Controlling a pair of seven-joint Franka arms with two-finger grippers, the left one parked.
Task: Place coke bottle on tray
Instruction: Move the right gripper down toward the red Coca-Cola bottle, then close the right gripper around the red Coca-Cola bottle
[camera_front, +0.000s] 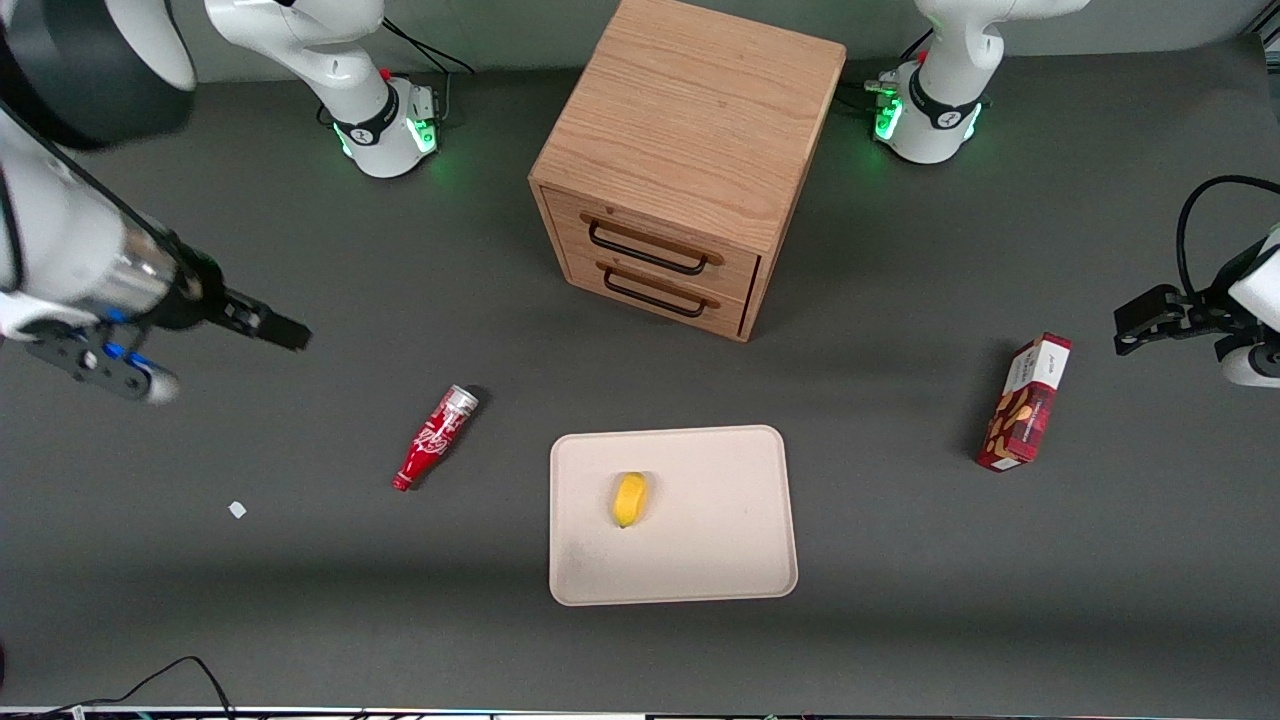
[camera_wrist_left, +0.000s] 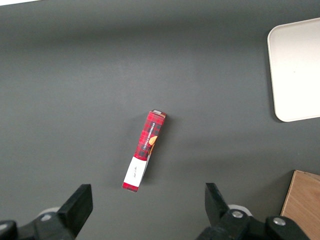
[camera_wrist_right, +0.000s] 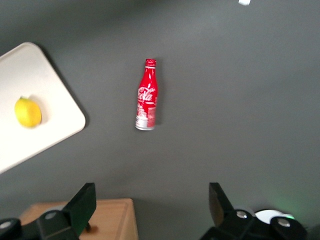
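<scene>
1. Lying on its side on the dark grey table (camera_front: 900, 600), the coke bottle (camera_front: 435, 437) is seen beside the tray (camera_front: 720, 560), toward the working arm's end, apart from the rim.
2. A slim red body with white script lettering is shown on the bottle (camera_wrist_right: 146, 94); a silvery base and a narrow neck with a red cap are visible.
3. The cap end is pointed nearer the front camera, the silvery base farther from it, and the bottle is angled slightly to the tray edge.
4. The gripper (camera_front: 268, 325) is held above the table, well apart from the bottle, farther from the front camera than it and toward the working arm's end.
5. In the right wrist view the gripper (camera_wrist_right: 152, 205) is seen with jaws spread wide and nothing held between them.
6. A lemon (camera_front: 629, 499) is sat on the tray, which is beige, flat, round-cornered and low-rimmed.
7. A wooden two-drawer cabinet (camera_front: 690, 160) is stood farther from the front camera than the tray.
8. A red snack box (camera_front: 1024, 403) is placed toward the parked arm's end.
9. A small white scrap (camera_front: 237, 510) is noted on the table near the bottle.
</scene>
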